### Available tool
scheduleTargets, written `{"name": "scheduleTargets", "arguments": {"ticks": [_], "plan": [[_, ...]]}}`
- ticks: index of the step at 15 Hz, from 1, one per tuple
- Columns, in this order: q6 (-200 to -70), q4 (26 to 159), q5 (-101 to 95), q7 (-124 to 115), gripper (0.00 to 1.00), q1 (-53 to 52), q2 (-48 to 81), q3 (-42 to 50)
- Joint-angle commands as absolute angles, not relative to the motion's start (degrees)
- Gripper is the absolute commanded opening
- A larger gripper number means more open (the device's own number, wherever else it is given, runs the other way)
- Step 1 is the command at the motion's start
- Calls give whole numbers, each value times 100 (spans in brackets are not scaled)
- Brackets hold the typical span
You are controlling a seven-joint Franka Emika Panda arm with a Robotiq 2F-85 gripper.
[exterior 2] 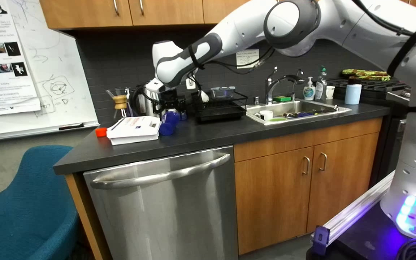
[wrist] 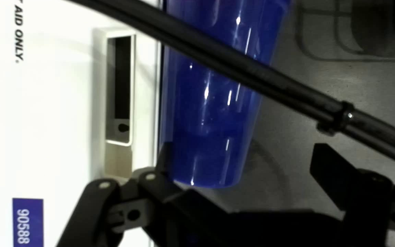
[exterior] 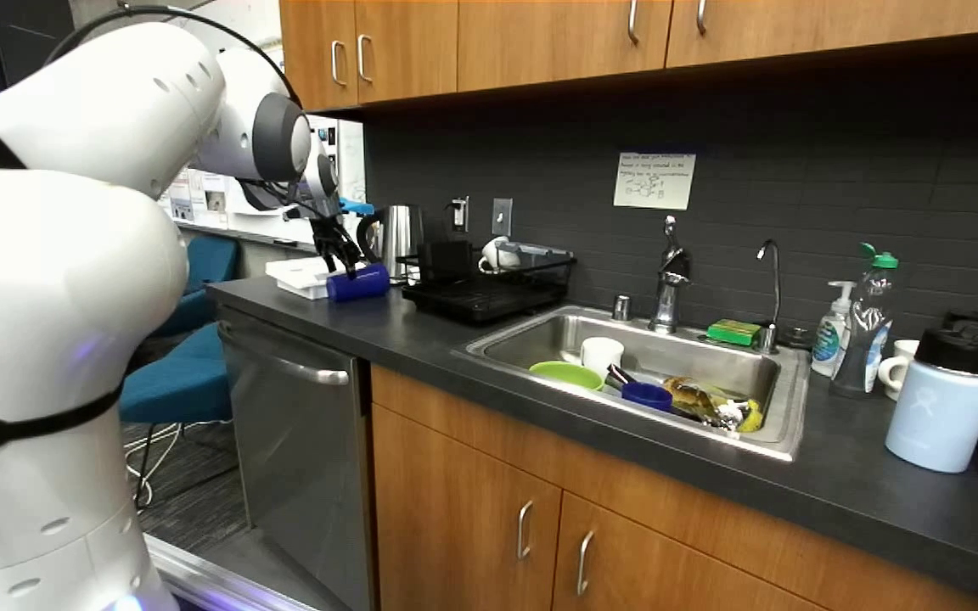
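Note:
A blue, shiny cup [wrist: 206,113] lies on its side on the dark counter. It also shows in both exterior views [exterior: 359,283] [exterior 2: 169,123]. It lies along the edge of a white first aid kit box [wrist: 63,103], which also shows in both exterior views [exterior: 298,276] [exterior 2: 134,130]. My black gripper [wrist: 242,151] is open, low over the cup's closed end. One finger is at the cup's side by the box; whether it touches cannot be told. The other finger stands well apart from the cup, over the counter. The gripper also shows in an exterior view [exterior: 342,261].
A black dish rack [exterior: 489,297] and a steel kettle [exterior: 402,242] stand close to the gripper. A red cap [exterior 2: 101,132] is beside the box. A sink [exterior: 497,344] holds dishes. A light blue bottle [exterior: 941,407] stands beyond it. A black cable [wrist: 252,73] crosses the wrist view.

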State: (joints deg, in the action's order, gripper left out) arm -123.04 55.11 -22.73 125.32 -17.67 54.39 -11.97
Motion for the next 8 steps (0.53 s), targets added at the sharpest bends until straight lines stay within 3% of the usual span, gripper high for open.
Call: {"name": "scheduleTargets", "arguments": {"ticks": [1, 8], "plan": [[-12146, 5043, -2223, 12702, 100, -1790, 5701, -1246], [-12174, 4608, -2221, 12715, 100, -1853, 5976, -1271]]}}
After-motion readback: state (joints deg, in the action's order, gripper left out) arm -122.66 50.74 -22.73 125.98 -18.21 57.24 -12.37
